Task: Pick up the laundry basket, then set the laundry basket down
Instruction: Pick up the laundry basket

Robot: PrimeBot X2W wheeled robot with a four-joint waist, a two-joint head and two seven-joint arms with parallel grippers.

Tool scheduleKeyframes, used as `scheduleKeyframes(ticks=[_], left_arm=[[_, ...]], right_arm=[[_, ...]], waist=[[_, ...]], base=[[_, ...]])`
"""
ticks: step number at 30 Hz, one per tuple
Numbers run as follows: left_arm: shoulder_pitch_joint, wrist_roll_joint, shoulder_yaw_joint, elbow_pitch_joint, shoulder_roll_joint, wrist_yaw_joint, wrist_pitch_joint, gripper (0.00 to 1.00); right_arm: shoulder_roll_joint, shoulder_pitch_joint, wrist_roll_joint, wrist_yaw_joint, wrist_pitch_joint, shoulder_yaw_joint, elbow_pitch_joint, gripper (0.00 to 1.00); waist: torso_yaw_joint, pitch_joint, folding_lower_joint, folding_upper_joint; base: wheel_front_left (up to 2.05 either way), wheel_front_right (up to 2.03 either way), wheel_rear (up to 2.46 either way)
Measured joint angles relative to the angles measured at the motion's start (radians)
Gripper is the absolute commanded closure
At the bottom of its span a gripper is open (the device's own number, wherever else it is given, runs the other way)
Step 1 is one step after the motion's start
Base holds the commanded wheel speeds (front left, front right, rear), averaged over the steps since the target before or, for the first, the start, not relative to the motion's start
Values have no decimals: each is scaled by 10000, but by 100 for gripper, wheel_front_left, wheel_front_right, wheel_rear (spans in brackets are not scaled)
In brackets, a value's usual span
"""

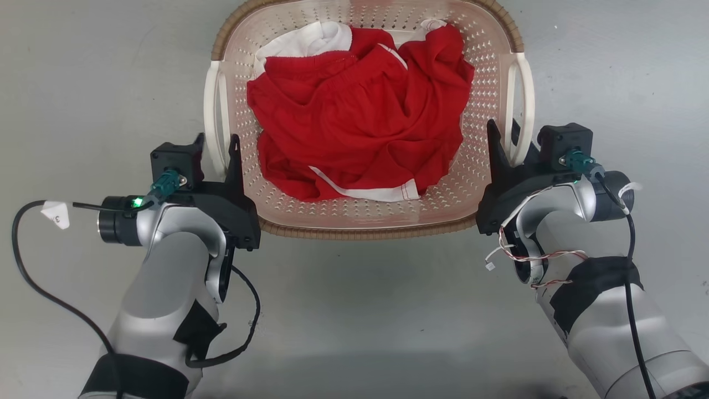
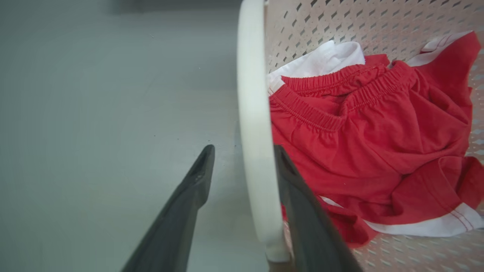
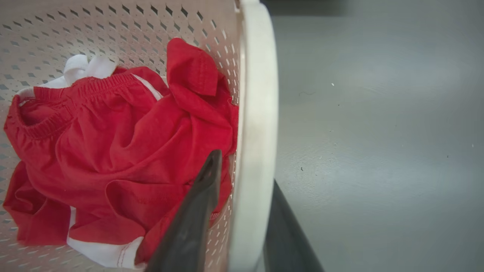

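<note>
The laundry basket (image 1: 354, 209) sat squarely before the robot, between its two arms, with grey floor (image 1: 83, 83) all round it; whether it rested on that floor or hung just above it could not be told. Inside lay a rumpled red garment (image 1: 360, 122) with white trim, and a piece of white cloth (image 1: 310, 41) showed at the far wall behind it. The left gripper (image 1: 217, 145) straddled the basket's white left handle (image 1: 210, 105). In the left wrist view its inner finger (image 2: 302, 211) lay against the handle while the outer finger (image 2: 189, 196) stood clear of it with floor showing between, so those jaws were released. The right gripper (image 1: 507, 138) likewise had a finger on each side of the white right handle (image 1: 526, 94). Its outer finger was close against the handle and partly hidden by it, and its inner finger was over the perforated wall; whether these jaws were pinching the handle or loose about it could not be told.
</note>
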Motion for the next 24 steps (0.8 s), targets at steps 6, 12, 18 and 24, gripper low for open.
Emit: scheduleKeyframes(ticks=[6,12,18,24], left_arm=[[-213,-401,-389,171,-6,-77,161,100],[-339,-675,-782,213,56,-71,203,100],[-328,-995,-1062,543,33,-63,203,100],[-285,-1022,-1135,913,21,-58,201,100]], right_arm=[[-12,-168,349,-77,192,403,63,73],[-54,-226,711,-140,345,732,98,83],[-69,-221,1133,-174,393,1078,322,96],[-44,-107,1425,-174,426,1371,453,100]], waist=[[-16,-36,-1,0],[-70,-76,-1,0],[-108,-281,-1,0],[-122,-627,-1,0]], base=[[0,0,0],[0,0,0],[0,0,0],[0,0,0]])
